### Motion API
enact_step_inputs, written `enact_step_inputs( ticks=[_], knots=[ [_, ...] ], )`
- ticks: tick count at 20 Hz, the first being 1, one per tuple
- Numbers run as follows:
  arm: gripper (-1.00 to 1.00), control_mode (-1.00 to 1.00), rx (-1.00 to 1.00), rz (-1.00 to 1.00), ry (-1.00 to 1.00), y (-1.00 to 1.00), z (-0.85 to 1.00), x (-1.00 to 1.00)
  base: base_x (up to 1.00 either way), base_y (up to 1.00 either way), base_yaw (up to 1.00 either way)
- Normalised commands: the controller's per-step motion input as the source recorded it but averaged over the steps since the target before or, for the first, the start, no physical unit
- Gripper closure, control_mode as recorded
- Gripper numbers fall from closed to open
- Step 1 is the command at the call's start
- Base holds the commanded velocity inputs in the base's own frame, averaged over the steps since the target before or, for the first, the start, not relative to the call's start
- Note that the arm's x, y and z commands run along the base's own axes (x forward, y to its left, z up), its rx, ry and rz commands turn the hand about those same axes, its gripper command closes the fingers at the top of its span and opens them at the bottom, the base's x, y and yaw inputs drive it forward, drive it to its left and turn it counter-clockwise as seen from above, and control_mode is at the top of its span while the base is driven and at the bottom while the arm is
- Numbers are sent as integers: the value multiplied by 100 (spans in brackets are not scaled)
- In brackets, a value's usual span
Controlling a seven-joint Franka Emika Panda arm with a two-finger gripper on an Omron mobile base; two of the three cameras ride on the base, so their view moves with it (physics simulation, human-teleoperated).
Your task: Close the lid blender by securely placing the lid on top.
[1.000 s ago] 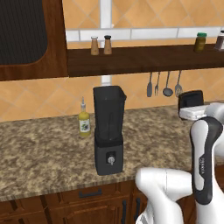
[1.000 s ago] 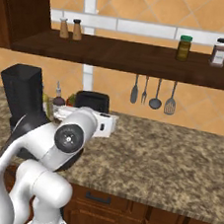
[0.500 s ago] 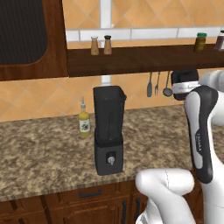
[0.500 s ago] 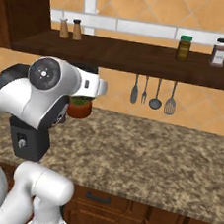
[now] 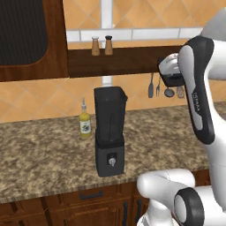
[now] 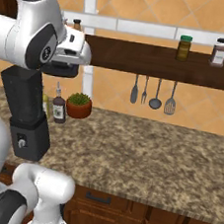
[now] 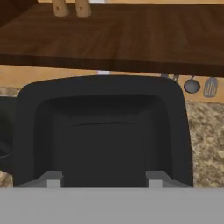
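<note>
Granite counter [image 5: 39, 154] has bare room around the blender [image 5: 110, 130]; oil bottle [image 5: 84, 123] just beside it on the left, wooden shelf [image 5: 128, 59] overhead. Arm reaches high, gripper [image 5: 173, 78] up at shelf level, right of the open jar and well above its rim. Lid [image 7: 103, 131] sits clamped between the fingers.

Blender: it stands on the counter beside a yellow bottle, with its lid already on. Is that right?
No. The blender stands on the counter beside the yellow bottle, but its jar is open, as the left base view shows; the gripper holds the lid.
</note>
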Motion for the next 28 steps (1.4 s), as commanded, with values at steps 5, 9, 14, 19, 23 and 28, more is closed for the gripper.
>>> enact_step_inputs(
  ticks=[5,9,14,19,23,28],
  knots=[
    [100,-100,0,2,0,71,-6,0,0,0,0],
    [100,-100,-2,0,2,93,0,1,0,0,0],
    [100,-100,-2,-4,25,87,0,13,0,0,0],
    [100,-100,-5,-1,21,48,0,17,0,0,0],
    [100,-100,0,0,0,2,-2,0,0,0,0],
    [100,-100,0,0,0,3,-7,14,0,0,0]
  ],
)
